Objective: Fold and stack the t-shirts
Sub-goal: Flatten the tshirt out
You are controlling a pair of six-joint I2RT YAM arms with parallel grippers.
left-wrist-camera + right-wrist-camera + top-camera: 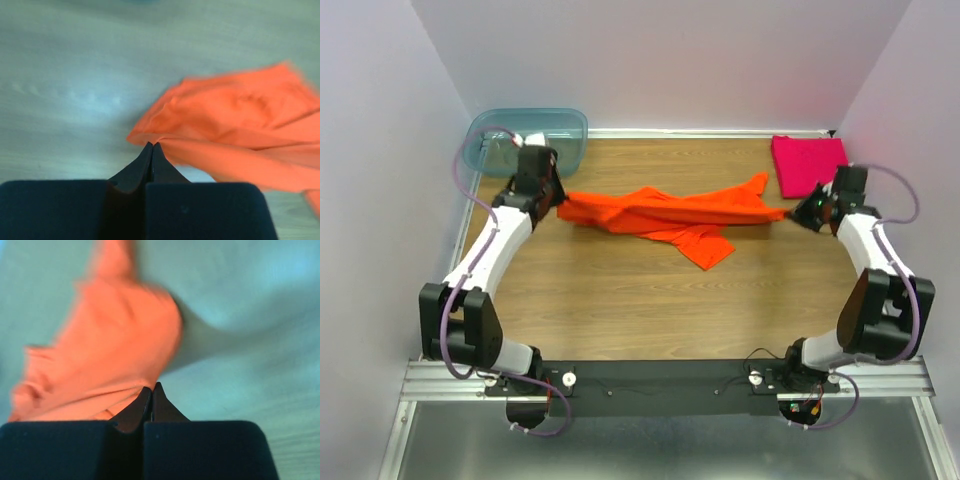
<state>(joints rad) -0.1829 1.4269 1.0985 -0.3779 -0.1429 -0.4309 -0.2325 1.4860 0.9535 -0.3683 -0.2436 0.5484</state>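
The orange t-shirt (670, 213) is stretched across the middle of the wooden table, bunched into a long band with a flap hanging toward the front. My left gripper (558, 203) is shut on its left end, and in the left wrist view the cloth (235, 130) runs off from the closed gripper tips (152, 145). My right gripper (794, 213) is shut on the shirt's right end; the right wrist view shows orange fabric (110, 360) pinched at the gripper tips (152, 386). The pink t-shirt (808, 163) lies folded at the back right corner.
A translucent blue-green tub (525, 140) stands at the back left corner, just behind my left wrist. Pale walls close in the table (620, 300) on the left, right and back. A metal rail (660, 380) carrying the arm bases runs along the near edge.
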